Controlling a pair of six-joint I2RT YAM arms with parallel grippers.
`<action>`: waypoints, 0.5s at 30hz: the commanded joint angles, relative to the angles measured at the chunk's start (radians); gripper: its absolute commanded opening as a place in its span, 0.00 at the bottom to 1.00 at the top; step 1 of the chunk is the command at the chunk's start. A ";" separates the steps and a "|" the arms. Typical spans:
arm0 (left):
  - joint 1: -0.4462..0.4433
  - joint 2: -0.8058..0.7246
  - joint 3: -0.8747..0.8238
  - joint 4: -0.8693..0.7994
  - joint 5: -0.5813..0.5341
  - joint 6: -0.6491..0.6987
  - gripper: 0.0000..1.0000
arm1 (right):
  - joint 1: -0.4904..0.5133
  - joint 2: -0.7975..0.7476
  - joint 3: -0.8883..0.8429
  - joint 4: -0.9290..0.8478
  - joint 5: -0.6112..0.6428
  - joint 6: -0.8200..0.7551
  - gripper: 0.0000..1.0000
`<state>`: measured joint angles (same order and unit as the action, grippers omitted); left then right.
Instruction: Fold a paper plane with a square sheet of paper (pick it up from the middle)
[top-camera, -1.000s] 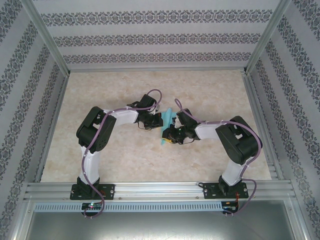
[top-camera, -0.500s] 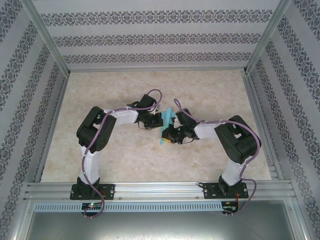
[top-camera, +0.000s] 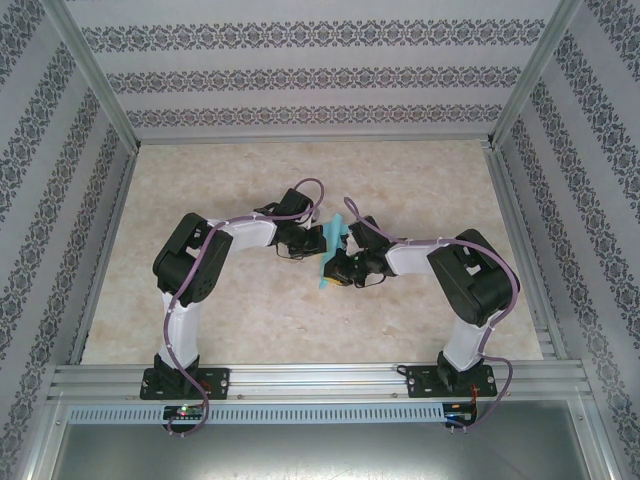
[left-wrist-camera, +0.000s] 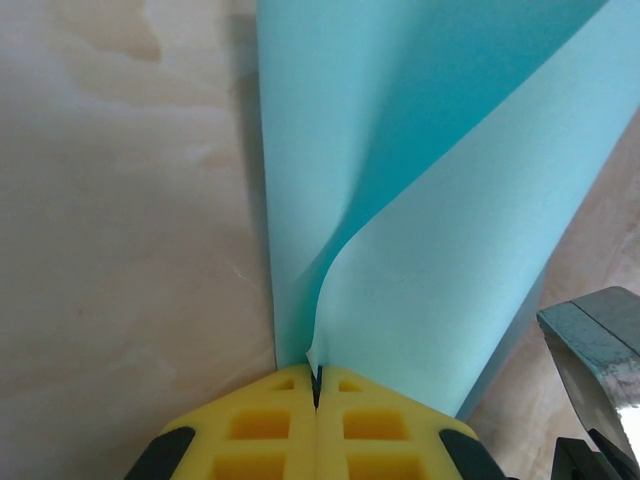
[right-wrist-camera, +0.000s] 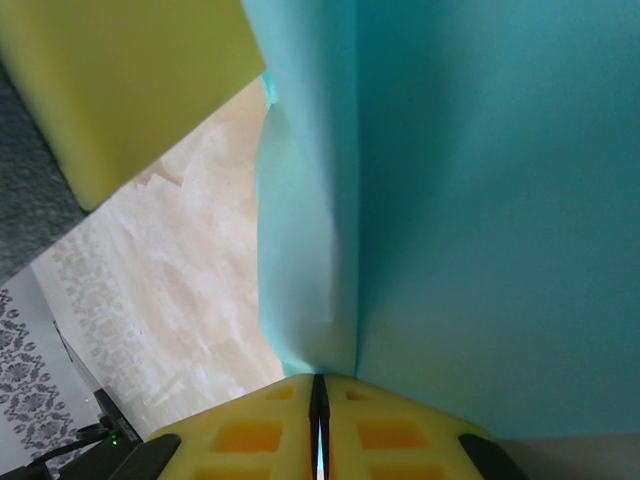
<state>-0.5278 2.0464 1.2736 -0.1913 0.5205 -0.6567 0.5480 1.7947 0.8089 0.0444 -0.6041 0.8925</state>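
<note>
Your left tool is clamped shut on the paper, and your right tool is still slightly open at it.

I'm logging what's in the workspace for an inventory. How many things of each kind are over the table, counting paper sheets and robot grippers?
Turquoise paper sheet: 1
Grippers: 2 (left gripper, shut on the sheet, and right gripper, slightly open at the sheet)
Total: 3
</note>
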 joint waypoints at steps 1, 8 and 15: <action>0.011 -0.013 0.010 -0.100 -0.054 0.033 0.00 | 0.012 0.030 -0.004 -0.090 0.063 -0.034 0.10; 0.017 -0.020 0.053 -0.138 -0.047 0.054 0.00 | 0.013 0.037 -0.004 -0.111 0.074 -0.037 0.10; 0.020 0.015 0.079 -0.144 -0.036 0.068 0.01 | 0.014 0.029 -0.007 -0.127 0.083 -0.043 0.09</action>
<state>-0.5213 2.0472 1.3220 -0.2932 0.4919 -0.6189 0.5480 1.7947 0.8162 0.0250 -0.5934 0.8761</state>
